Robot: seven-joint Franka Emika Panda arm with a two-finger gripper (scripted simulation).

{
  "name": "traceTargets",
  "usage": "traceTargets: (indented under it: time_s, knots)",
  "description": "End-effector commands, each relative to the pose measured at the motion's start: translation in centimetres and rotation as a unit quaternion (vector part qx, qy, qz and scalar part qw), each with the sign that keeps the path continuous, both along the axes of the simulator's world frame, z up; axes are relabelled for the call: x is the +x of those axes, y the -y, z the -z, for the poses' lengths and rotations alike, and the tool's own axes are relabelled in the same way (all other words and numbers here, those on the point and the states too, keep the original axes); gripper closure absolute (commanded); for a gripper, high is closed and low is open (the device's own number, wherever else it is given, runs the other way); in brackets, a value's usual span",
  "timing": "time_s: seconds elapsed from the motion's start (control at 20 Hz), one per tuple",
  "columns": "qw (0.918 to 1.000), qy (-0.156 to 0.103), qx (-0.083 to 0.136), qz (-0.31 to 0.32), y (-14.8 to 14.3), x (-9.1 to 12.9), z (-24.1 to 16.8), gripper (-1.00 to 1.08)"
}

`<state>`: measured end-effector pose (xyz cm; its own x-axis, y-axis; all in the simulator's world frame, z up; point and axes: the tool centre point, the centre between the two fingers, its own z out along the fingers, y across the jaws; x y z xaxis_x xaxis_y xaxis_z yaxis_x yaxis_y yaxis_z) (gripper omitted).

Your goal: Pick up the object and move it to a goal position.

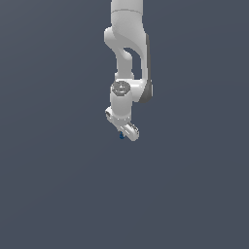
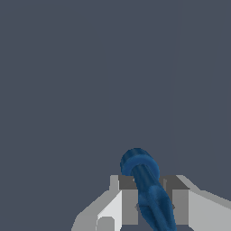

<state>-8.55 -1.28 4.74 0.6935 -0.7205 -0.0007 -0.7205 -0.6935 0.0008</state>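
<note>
Gripping the object (image 2: 146,189), a dark-blue rounded rod, between both fingers (image 2: 128,203) of the gripper (image 1: 127,133), clamped shut on its shank so the rounded end jutted out past the fingertips; seen just below the gripper in the exterior view, probably for carrying toward an unmarked goal.

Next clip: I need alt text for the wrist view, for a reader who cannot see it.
A dark-blue, rod-like object with a rounded end sits between the two grey-and-white fingers of the robot's claw, which appear closed against its sides. Beyond it there is only a plain dark grey background, with no goal marker showing.
</note>
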Motion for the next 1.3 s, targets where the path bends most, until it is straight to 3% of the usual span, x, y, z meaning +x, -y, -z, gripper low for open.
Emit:
traceTargets:
  time_s: [0.0, 0.45, 1.25]
  knots:
    - [1.0000, 0.000, 0.000, 0.000, 0.5, 0.3, -0.6, 1.08]
    - [1.0000, 0.001, 0.000, 0.001, 3.8, 2.6, -5.4, 1.08]
    - [1.0000, 0.000, 0.000, 0.000, 12.0, 9.0, -17.5, 1.08]
